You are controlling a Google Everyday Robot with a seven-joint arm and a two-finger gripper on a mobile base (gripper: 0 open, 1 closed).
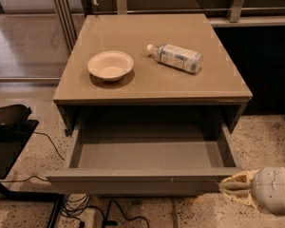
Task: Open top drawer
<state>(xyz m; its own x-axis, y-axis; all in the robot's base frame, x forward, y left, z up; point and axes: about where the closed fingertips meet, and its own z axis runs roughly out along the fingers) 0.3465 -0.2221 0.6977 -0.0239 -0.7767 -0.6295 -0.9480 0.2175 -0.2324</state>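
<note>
The top drawer of a grey-taupe cabinet stands pulled far out toward me. Its grey inside is bare. Its flat handleless front panel runs across the lower part of the view. My gripper is at the lower right, its pale fingers pointing left at the right end of the drawer front, close to or touching it. The arm's rounded white body sits behind it at the right edge.
A white bowl and a lying plastic bottle rest on the cabinet top. A black stand and cables are on the speckled floor at the left. A dark wall runs behind and to the right.
</note>
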